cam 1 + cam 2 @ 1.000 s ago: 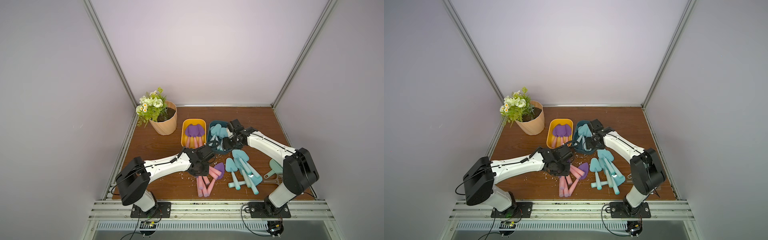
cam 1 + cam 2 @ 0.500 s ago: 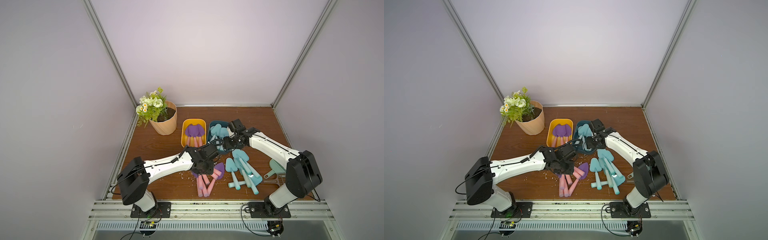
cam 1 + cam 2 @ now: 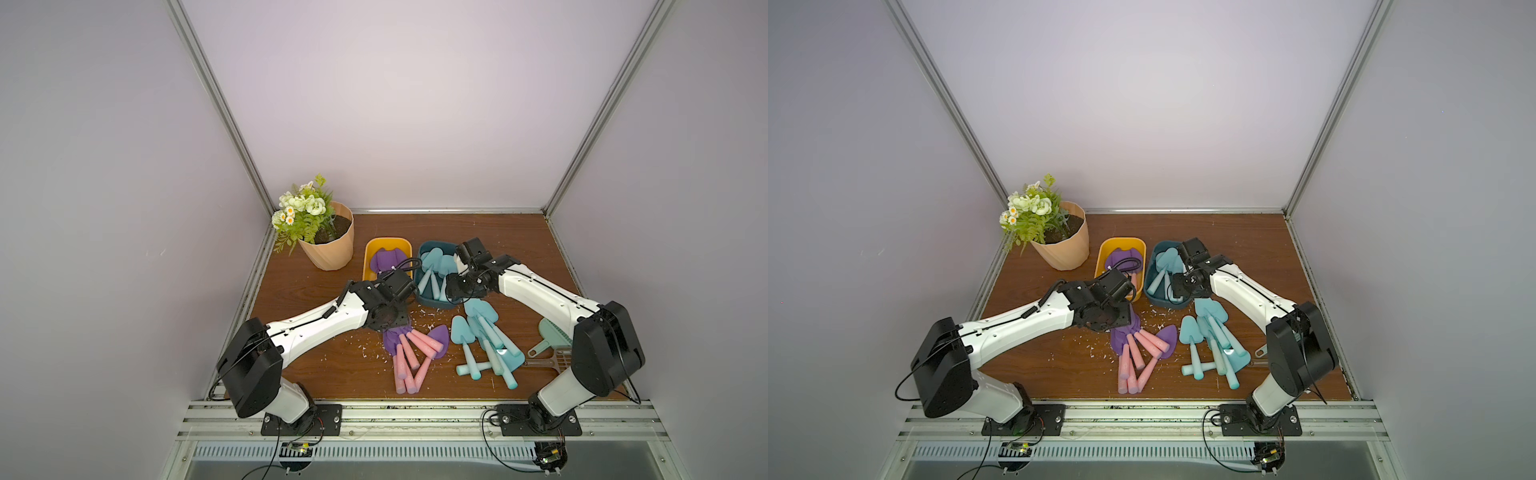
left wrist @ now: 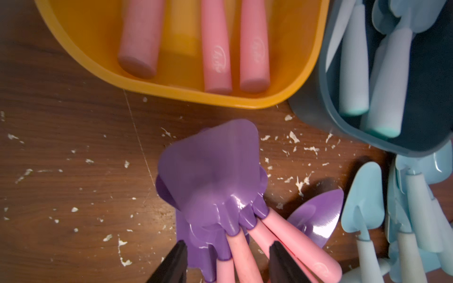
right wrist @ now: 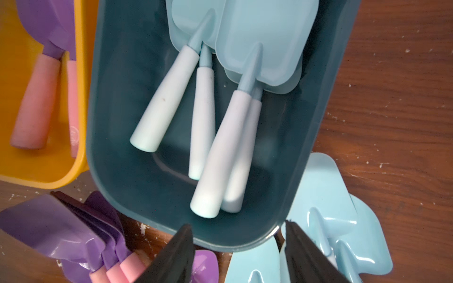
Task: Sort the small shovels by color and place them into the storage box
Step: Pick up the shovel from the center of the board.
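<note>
Sort is under half done, imo. The yellow bin (image 4: 245, 103) shows 3 pink-handled shovels (image 4: 217, 49) in the left wrist view. The dark teal bin (image 5: 127, 98) just beside it holds 4 turquoise shovels (image 5: 220, 137), blades stacked at the far end. No mixed colours in either, as far as I can see.

Left to do, on the table:
- The purple-and-pink heap (image 3: 409, 353) is fanned out just in front of the yellow bin, seven or so pcs.
- The loose turquoise pile (image 3: 486, 340) is in front of the teal bin, approx six.
- The pale green dustpan (image 3: 555, 336) and beige slotted scoop (image 3: 557, 359) sit past that pile by the right arm. They're not part of the sort.

Left gripper (image 4: 228, 242): fingers spread, straddling the pink handles where they meet the blades, not closed on any yet. Right gripper (image 5: 237, 224): fingers spread w/ nothing btw them, over the teal bin's near rim.
</note>
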